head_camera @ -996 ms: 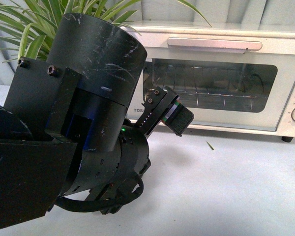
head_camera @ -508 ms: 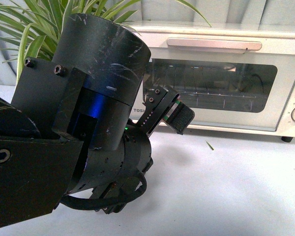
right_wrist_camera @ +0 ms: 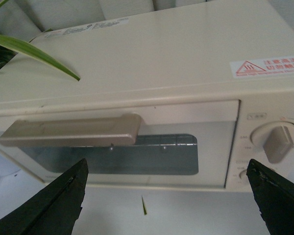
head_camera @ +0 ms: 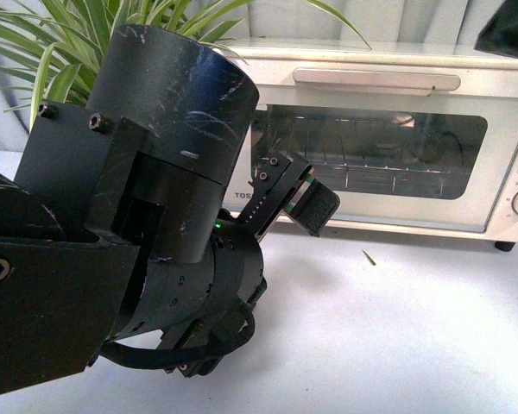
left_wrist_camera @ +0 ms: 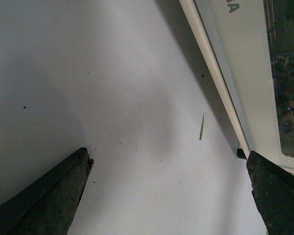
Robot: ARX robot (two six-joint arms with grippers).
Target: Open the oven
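The cream-white oven (head_camera: 388,129) stands at the back of the table with its glass door shut and its silver bar handle (head_camera: 375,79) along the top of the door. My left arm fills the front view's left side. My left gripper (head_camera: 302,207) is open and empty, low in front of the door's left part. In the left wrist view the left gripper (left_wrist_camera: 167,154) hangs over bare table beside the oven's lower edge (left_wrist_camera: 245,63). My right gripper (right_wrist_camera: 166,166) is open and empty, in front of and above the oven (right_wrist_camera: 152,58), apart from the handle (right_wrist_camera: 71,131).
A green leafy plant (head_camera: 60,52) stands left of the oven. A knob (right_wrist_camera: 277,142) sits on the oven's right panel. A small green leaf sliver (head_camera: 369,256) lies on the white table (head_camera: 414,345) before the door.
A dark part of my right arm has come into the front view's top right corner. My left arm has shifted only slightly. The oven door has stayed shut.
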